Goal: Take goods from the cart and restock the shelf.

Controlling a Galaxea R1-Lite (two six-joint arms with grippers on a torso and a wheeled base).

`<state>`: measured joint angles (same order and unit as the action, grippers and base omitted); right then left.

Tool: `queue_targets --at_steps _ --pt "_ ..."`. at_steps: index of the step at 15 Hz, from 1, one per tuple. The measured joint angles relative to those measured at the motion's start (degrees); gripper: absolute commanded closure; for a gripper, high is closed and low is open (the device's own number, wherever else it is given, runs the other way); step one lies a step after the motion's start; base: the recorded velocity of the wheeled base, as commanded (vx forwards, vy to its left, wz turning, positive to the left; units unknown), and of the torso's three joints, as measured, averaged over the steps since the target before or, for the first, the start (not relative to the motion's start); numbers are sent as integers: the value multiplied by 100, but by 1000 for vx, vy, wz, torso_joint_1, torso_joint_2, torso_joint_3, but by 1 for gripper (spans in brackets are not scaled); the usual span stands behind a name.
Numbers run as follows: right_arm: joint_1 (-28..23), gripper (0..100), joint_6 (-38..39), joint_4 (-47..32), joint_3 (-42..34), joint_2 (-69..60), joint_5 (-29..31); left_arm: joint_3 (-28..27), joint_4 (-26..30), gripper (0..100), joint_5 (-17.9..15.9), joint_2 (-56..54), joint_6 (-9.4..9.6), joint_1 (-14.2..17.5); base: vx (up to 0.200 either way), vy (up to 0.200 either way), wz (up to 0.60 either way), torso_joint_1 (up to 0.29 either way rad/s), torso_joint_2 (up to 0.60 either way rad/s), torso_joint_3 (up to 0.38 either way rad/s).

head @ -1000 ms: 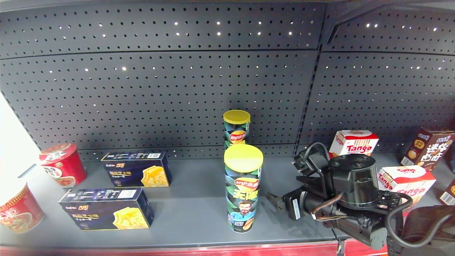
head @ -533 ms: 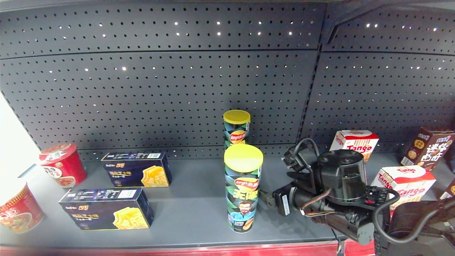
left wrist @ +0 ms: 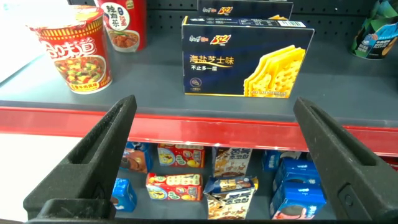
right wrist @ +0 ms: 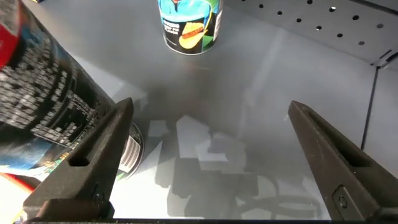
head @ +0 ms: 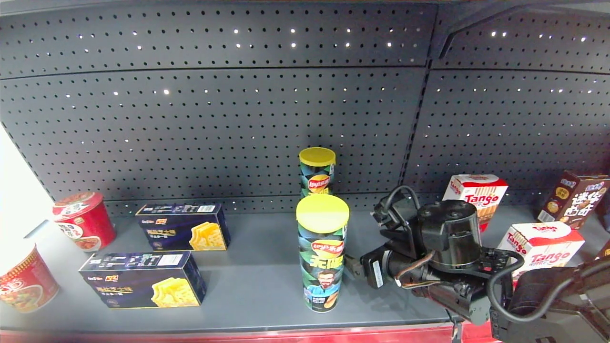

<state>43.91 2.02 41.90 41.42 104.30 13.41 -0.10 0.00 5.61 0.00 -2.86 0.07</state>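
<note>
Two tall chip cans with yellow lids stand on the grey shelf (head: pixel 257 290): a front can (head: pixel 322 257), leaning a little to the left, and a back can (head: pixel 317 174) by the pegboard. My right gripper (head: pixel 352 264) is low on the shelf just right of the front can. In the right wrist view the right gripper (right wrist: pixel 211 143) is open and holds nothing, with the front can (right wrist: pixel 37 106) against the outside of one finger (right wrist: pixel 93 168) and the back can (right wrist: pixel 189 25) ahead. My left gripper (left wrist: pixel 211 155) is open and points level at the shelf's red edge (left wrist: pixel 186 121), with goods (left wrist: pixel 217 183) on a lower shelf beneath.
Two blue cracker boxes (head: pixel 183 226) (head: pixel 143 278) and two red noodle cups (head: pixel 83 226) (head: pixel 24 278) sit at the left. White wafer boxes (head: pixel 474 193) (head: pixel 543 243) and a brown box (head: pixel 574 197) are right of the arm. The pegboard wall (head: pixel 214 119) closes the back.
My right arm has moved left along the shelf up to the front can. The can's top has shifted slightly left, so it now leans.
</note>
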Motion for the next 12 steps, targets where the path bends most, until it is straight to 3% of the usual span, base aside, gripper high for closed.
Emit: queue_targets --at_steps 8,12 --pt "-23 0 -2 -7 55 82 29 0 0 0 0 0 0 0 0 0 0 0 0 0" --pt "-391 0 -189 -33 5 -116 -2 0 2 0 0 0 -2 0 0 0 0 0 0 0"
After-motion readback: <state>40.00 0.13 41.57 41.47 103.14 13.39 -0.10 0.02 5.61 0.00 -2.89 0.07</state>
